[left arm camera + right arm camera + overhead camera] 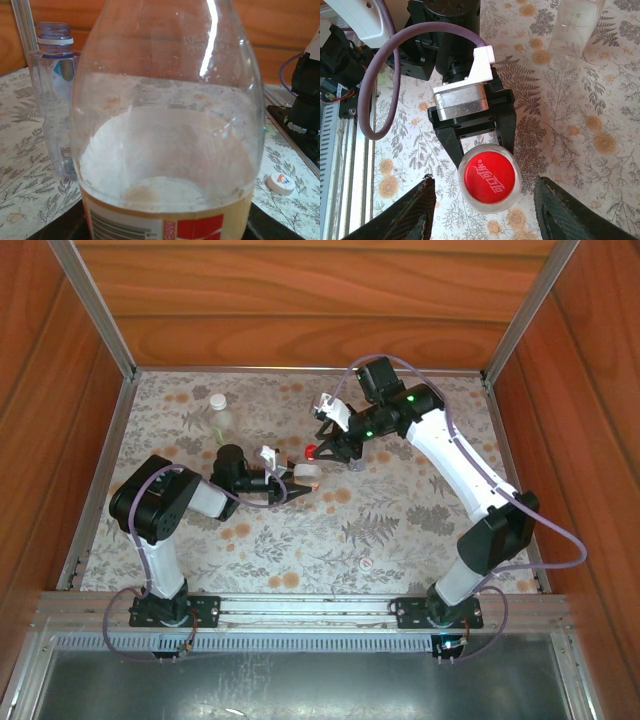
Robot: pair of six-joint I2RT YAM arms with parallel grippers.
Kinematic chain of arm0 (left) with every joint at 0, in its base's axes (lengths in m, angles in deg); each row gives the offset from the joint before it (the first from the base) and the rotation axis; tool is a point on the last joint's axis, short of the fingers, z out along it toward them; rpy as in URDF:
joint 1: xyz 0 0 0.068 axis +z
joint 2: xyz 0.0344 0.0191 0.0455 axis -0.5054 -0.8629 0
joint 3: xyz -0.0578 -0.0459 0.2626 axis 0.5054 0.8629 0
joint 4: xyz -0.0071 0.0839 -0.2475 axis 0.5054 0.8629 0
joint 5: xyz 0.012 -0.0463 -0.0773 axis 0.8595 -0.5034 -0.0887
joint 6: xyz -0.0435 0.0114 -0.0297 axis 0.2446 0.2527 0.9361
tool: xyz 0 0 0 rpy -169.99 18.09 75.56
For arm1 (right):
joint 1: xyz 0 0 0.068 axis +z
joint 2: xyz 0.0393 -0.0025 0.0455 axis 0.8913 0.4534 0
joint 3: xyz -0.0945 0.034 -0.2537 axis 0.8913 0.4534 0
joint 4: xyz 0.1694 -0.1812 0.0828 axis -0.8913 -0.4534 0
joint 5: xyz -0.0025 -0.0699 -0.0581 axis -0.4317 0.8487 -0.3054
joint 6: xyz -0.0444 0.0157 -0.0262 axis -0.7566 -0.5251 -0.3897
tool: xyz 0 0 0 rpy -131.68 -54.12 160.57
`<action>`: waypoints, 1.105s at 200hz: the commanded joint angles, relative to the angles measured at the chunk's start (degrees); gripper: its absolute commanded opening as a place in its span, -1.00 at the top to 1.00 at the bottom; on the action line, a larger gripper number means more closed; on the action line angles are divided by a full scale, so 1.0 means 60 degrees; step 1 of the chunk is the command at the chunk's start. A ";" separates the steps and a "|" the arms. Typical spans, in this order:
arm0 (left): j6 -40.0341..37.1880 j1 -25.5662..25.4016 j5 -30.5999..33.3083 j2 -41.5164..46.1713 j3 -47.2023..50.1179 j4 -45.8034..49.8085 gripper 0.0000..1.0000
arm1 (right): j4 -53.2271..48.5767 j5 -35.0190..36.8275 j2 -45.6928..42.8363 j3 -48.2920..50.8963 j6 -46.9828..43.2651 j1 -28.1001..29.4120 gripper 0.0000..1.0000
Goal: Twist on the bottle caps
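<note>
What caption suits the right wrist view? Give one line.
Red cap sits on the bottle clamped in the left gripper, with the right gripper open on either side.

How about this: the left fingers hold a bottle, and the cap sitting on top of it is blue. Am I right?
Not quite. The left fingers do hold the bottle, but the cap sitting on top of it is red, not blue. The right wrist view, looking straight down on it, shows this.

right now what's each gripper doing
left gripper: shut on the labelled bottle
right gripper: open, fingers either side of the red cap
</note>
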 commanded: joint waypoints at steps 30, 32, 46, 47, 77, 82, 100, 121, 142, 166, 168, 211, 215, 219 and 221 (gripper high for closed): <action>0.0070 0.0062 -0.0401 -0.0449 0.0258 0.1228 0.00 | -0.0725 -0.0259 0.0553 -0.0575 -0.0654 0.0120 -0.12; 0.0070 0.0073 -0.0393 -0.0443 0.0260 0.1224 0.00 | -0.0717 -0.0256 0.0565 -0.0575 -0.0655 0.0127 -0.12; 0.0070 0.0075 -0.0408 -0.0454 0.0247 0.1237 0.00 | -0.0722 -0.0259 0.0619 -0.0590 -0.0684 0.0176 -0.12; 0.0077 0.0069 -0.0412 -0.0460 0.0247 0.1237 0.00 | -0.0718 -0.0255 0.0616 -0.0597 -0.0684 0.0182 -0.11; 0.0102 0.0076 -0.0415 -0.0470 0.0232 0.1237 0.00 | -0.0816 -0.0188 0.0787 -0.0751 -0.0755 0.0302 -0.08; 0.0103 0.0075 -0.0427 -0.0459 0.0228 0.1244 0.00 | -0.0831 -0.0173 0.0824 -0.0776 -0.0761 0.0311 -0.08; 0.0110 0.0067 -0.0424 -0.0464 0.0219 0.1253 0.00 | -0.0857 -0.0117 0.0932 -0.0861 -0.0786 0.0362 -0.06; 0.0116 0.0091 -0.0430 -0.0481 0.0210 0.1252 0.00 | -0.0875 -0.0089 0.1012 -0.0945 -0.0797 0.0401 -0.03; 0.0128 0.0085 -0.0423 -0.0489 0.0217 0.1252 0.01 | -0.0890 -0.0071 0.1100 -0.1021 -0.0801 0.0448 0.02; 0.0143 0.0088 -0.0445 -0.0495 0.0197 0.1271 0.01 | -0.0903 -0.0018 0.1152 -0.1045 -0.0801 0.0459 0.08; 0.0143 0.0080 -0.0445 -0.0492 0.0201 0.1275 0.00 | -0.0904 -0.0006 0.1154 -0.1048 -0.0801 0.0472 0.08; 0.0167 0.0094 -0.0446 -0.0521 0.0187 0.1266 0.00 | -0.0934 0.0081 0.1199 -0.1087 -0.0783 0.0495 0.19; 0.0164 0.0106 -0.0445 -0.0511 0.0188 0.1270 0.00 | -0.0934 0.0084 0.1203 -0.1075 -0.0775 0.0485 0.20; 0.0163 0.0105 -0.0445 -0.0510 0.0188 0.1273 0.00 | -0.0934 0.0082 0.1207 -0.1066 -0.0774 0.0489 0.20; 0.0166 0.0095 -0.0445 -0.0510 0.0188 0.1272 0.00 | -0.0927 0.0085 0.1201 -0.1072 -0.0772 0.0494 0.20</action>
